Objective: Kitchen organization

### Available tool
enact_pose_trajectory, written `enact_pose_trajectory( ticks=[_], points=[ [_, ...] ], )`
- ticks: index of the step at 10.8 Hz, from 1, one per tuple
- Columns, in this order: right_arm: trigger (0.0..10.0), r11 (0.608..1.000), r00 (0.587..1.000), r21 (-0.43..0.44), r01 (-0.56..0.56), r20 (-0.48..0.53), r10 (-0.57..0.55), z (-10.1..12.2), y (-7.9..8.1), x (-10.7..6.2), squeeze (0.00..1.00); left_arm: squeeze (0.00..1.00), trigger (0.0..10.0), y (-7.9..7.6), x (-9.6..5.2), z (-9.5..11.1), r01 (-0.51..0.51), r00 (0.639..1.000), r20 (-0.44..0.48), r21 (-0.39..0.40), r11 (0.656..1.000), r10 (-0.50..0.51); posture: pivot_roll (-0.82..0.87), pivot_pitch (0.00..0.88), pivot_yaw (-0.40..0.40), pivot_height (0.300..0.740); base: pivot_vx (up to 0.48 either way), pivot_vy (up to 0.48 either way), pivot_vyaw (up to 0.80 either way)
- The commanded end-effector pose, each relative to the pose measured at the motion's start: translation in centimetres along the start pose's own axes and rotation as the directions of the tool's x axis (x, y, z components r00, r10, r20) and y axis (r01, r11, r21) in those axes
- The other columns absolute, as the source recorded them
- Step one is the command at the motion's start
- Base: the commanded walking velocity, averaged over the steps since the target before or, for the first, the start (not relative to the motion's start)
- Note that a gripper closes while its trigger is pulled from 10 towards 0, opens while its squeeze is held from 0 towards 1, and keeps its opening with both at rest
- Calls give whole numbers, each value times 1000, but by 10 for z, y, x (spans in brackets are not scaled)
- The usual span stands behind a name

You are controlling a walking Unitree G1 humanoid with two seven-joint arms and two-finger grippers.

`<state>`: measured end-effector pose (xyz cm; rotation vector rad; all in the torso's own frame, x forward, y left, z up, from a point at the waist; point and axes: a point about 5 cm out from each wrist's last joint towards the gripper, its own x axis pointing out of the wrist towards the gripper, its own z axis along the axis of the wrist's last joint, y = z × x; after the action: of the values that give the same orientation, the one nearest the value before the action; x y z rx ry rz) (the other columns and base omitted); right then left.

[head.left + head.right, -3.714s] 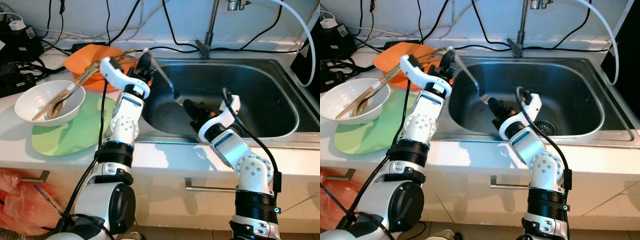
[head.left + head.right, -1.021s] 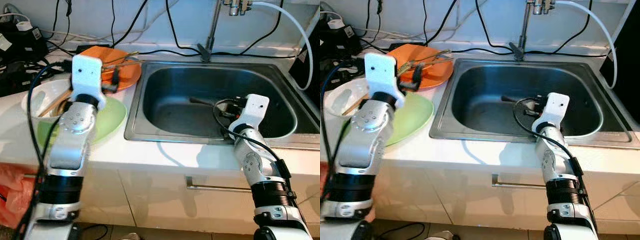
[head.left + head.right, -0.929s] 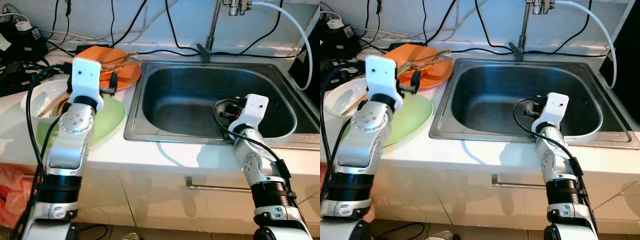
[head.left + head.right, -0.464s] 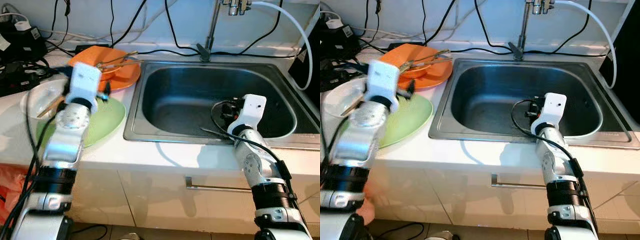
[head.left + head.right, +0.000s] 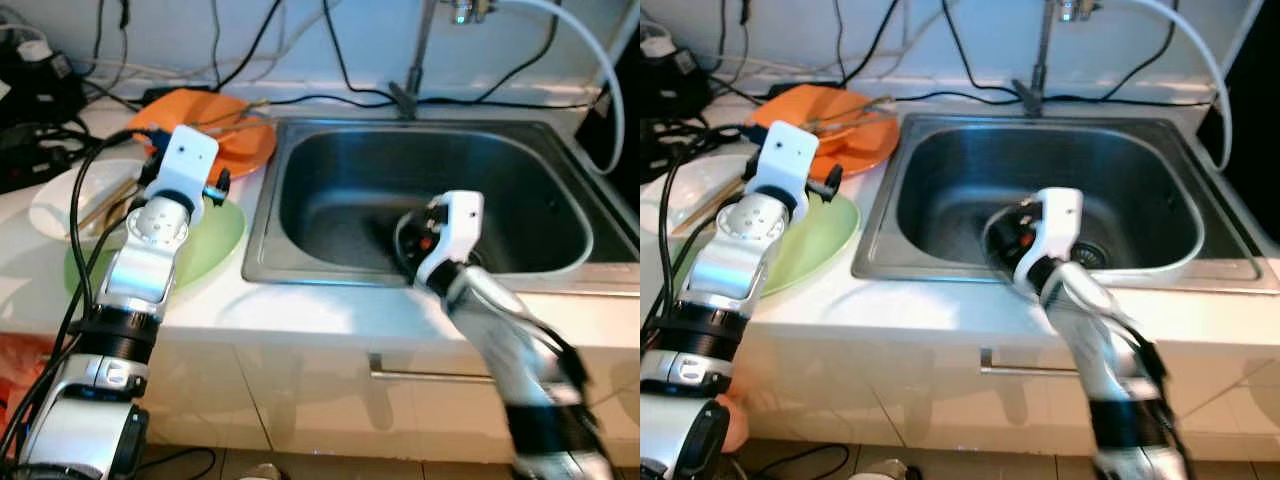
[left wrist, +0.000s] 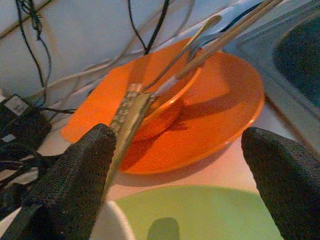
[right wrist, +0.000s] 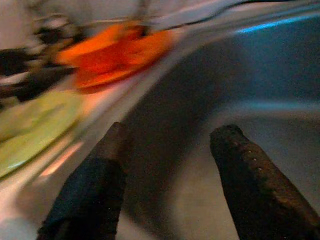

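Beside one sink [image 5: 520, 160], two plates, orange [image 6: 220, 105] and green [image 5: 215, 235]; both claws, left [image 6: 175, 165] and right [image 7: 170, 170], gape empty.

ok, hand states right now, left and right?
Left hand: open, holding nothing, over the counter facing the orange plate.
Right hand: open, empty, inside the sink.

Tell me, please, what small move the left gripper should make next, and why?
Probably ease the open left gripper forward toward the round orange plate. Its fingers hang apart over the pale green plate, and the utensils lying across the orange plate sit just ahead, ungripped.
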<state>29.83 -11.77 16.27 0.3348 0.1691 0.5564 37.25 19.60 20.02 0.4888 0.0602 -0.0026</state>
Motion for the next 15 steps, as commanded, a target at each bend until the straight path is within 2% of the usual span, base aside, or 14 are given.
enact_pose_trajectory(
  ticks=[1, 2, 4, 5, 6, 9, 10, 11, 12, 15],
  points=[
    [10000, 999, 999, 8, -53, -6, 53, 2, 6, -3, 553, 0, 10000, 3, 2, 3, -11, 1000, 5, 12, 1000, 11, 113, 27, 48, 740, 0, 0, 0],
    [10000, 987, 989, 65, -147, 0, 147, 5, 14, -11, 545, 0, 10000, 9, 5, 1, -49, 999, 4, 41, 998, 49, 110, 31, 49, 740, 0, 0, 0],
    [10000, 981, 982, 57, -185, -16, 186, 6, 18, -16, 541, 0, 10000, 13, 5, 4, -64, 998, 14, 47, 997, 63, 113, 34, 50, 740, 0, 0, 0],
    [10000, 974, 975, 62, -218, -23, 220, 7, 22, -19, 541, 0, 10000, 17, 7, 2, -90, 996, 14, 98, 991, 89, 112, 34, 52, 740, 0, 0, 0],
    [10000, 965, 966, 71, -254, -21, 256, 8, 28, -21, 541, 0, 10000, 19, 8, 3, -97, 995, 16, 101, 990, 96, 113, 35, 52, 740, 0, 0, 0],
    [10000, 918, 920, 76, -388, -29, 391, 12, 46, -32, 529, 0, 10000, 30, 14, -8, -93, 995, -22, 231, 968, 101, 106, 41, 51, 740, 0, 0, 0],
    [10000, 914, 916, 75, -398, -30, 401, 13, 48, -33, 529, 0, 10000, 32, 16, -13, -82, 994, -44, 257, 963, 96, 103, 44, 51, 740, 0, 0, 0],
    [10000, 912, 913, 77, -403, -30, 406, 13, 50, -34, 529, 0, 4706, 33, 16, -16, -73, 994, -55, 262, 962, 91, 103, 46, 51, 740, 0, 0, 0],
    [10000, 911, 912, 77, -404, -34, 408, 13, 50, -35, 525, 0, 0, 34, 16, -21, -60, 994, -74, 248, 967, 80, 101, 47, 51, 740, 0, 0, 0],
    [10000, 912, 913, 78, -402, -47, 406, 12, 49, -37, 475, 0, 0, 37, 18, -25, -61, 993, -85, 233, 971, 83, 99, 43, 48, 740, 0, 0, 0]
  ],
)
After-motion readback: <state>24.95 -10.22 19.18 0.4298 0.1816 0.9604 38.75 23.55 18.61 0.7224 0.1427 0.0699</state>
